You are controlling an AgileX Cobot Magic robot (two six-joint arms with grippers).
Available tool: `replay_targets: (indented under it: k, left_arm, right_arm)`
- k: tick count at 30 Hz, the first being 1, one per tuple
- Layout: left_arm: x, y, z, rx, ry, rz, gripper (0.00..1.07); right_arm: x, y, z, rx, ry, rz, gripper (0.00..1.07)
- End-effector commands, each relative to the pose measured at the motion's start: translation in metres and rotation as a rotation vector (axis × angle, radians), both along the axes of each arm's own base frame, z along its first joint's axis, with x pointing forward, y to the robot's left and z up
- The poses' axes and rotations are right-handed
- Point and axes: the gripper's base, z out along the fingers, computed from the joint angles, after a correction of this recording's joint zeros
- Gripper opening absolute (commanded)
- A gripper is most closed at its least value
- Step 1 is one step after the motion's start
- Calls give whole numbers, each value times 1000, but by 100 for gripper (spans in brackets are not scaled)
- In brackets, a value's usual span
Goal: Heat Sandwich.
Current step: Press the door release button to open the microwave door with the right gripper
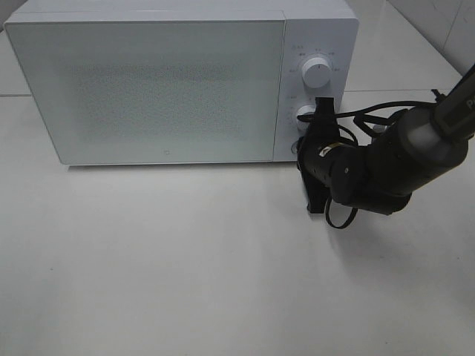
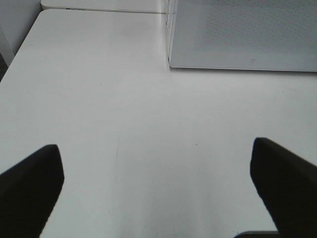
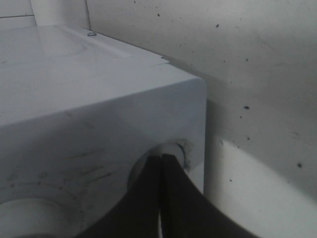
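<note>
No view shows the sandwich. The white microwave [image 1: 148, 89] stands at the back of the table with its door closed. My right gripper [image 1: 302, 147] is shut, and its tips press against a small round button [image 3: 174, 150] at the bottom corner of the microwave's control panel. It holds nothing. My left gripper [image 2: 158, 193] is open and empty above the bare tabletop, in front of the microwave's [image 2: 242, 34] left front corner. The exterior view does not show it.
Two white knobs sit on the control panel, an upper knob [image 1: 317, 73] and a lower knob [image 1: 306, 114]. The right arm [image 1: 401, 159] and its cables lie just right of the microwave. The white table [image 1: 185, 267] stretches in front.
</note>
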Motion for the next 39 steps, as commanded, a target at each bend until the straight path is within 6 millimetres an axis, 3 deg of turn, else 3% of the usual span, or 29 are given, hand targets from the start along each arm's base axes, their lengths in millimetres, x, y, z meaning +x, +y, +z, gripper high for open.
replay_targets:
  k: [1, 13, 24, 39]
  left_arm:
    - [-2, 0, -1, -3, -14, -3, 98]
    - [-2, 0, -1, -3, -14, -3, 98]
    - [-2, 0, -1, -3, -14, -3, 98]
    - [-2, 0, -1, -3, -14, -3, 98]
  right_arm:
    - [9, 1, 21, -2, -114, -1, 0]
    - [12, -2, 26, 1, -184, -28, 0]
    - [35, 6, 29, -15, -353, -61, 0]
    - [43, 11, 26, -22, -345, -50, 0]
